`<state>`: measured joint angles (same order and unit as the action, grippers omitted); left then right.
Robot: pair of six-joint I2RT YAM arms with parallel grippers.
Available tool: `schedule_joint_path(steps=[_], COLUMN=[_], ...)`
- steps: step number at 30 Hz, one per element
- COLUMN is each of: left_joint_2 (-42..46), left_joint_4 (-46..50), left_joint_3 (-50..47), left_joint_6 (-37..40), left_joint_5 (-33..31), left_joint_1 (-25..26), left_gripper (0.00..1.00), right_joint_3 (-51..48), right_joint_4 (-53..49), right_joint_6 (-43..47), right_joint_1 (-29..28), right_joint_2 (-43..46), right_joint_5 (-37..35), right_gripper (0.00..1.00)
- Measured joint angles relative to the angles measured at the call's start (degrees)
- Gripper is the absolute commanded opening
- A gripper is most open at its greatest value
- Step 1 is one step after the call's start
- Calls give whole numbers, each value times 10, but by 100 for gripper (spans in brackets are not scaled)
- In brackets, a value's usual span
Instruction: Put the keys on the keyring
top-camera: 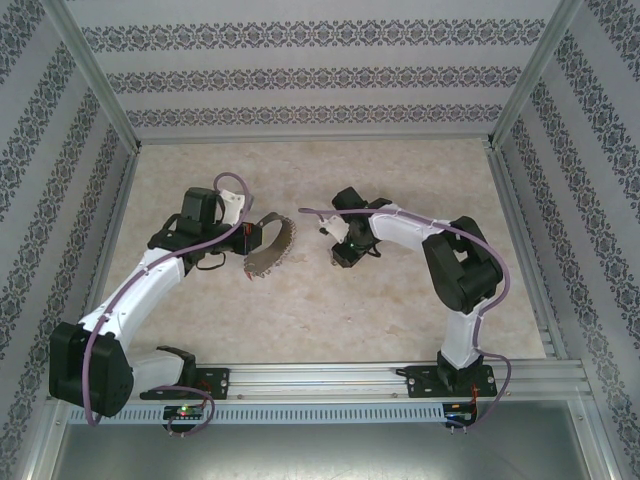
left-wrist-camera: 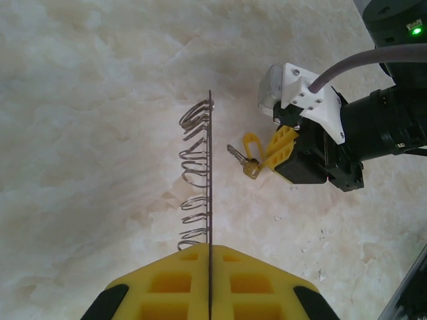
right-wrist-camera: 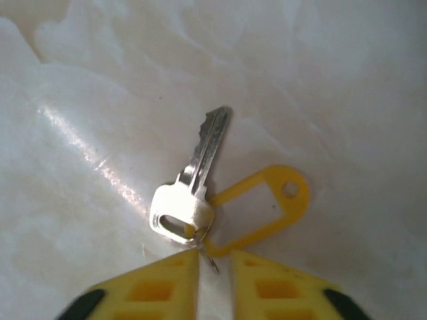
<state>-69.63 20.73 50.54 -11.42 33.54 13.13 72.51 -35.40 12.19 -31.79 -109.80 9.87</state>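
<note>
Shiny metal key (right-wrist-camera: 193,181) (glossy yellow plastic tag (right-wrist-camera: 297,207)) on smooth marbled tabletop (right-wrist-camera: 100,80).

The key (right-wrist-camera: 192,175) is gleaming silver, its tag (right-wrist-camera: 270,203) glowing orange-yellow; the keyring (left-wrist-camera: 209,167) is shining silver-grey. The left gripper (left-wrist-camera: 210,253) and right gripper (right-wrist-camera: 215,263) are showing yellow with black edging. The table (top-camera: 400,320) is showing cream marbling, the walls (top-camera: 300,75) wearing grey floral stripes.

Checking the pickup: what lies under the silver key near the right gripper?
The key lies on bare table; its head covers the end of the yellow tag. The small ring joining them is partly hidden by the right gripper.
</note>
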Motion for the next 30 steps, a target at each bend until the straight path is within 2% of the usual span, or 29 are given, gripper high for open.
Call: schedule_joint_path(steps=[2, 7, 13, 20, 24, 30], left_joint_2=[0, 1, 9, -19, -71, -96], left_joint_4=[-3, -13, -34, -133, -198, -250], left_joint_3=[-4, -4, -16, -95, -130, -148], left_joint_6=[-10, -30, -43, -111, -168, -219], left_joint_5=[12, 41, 61, 73, 85, 92], left_joint_1=[-8, -21, -24, -24, -24, -24], left_gripper=[0, 0, 0, 0, 0, 0], right_joint_3=[1, -7, -74, -125, -139, -151], right_joint_4=[0, 13, 51, 102, 114, 120], right_joint_6=[0, 3, 18, 55, 78, 90], right_joint_1=[0, 0, 0, 0, 0, 0], right_joint_2=[-3, 5, 79, 153, 170, 189], right_joint_5=[0, 0, 8, 33, 43, 36], right_gripper=[0, 0, 0, 0, 0, 0])
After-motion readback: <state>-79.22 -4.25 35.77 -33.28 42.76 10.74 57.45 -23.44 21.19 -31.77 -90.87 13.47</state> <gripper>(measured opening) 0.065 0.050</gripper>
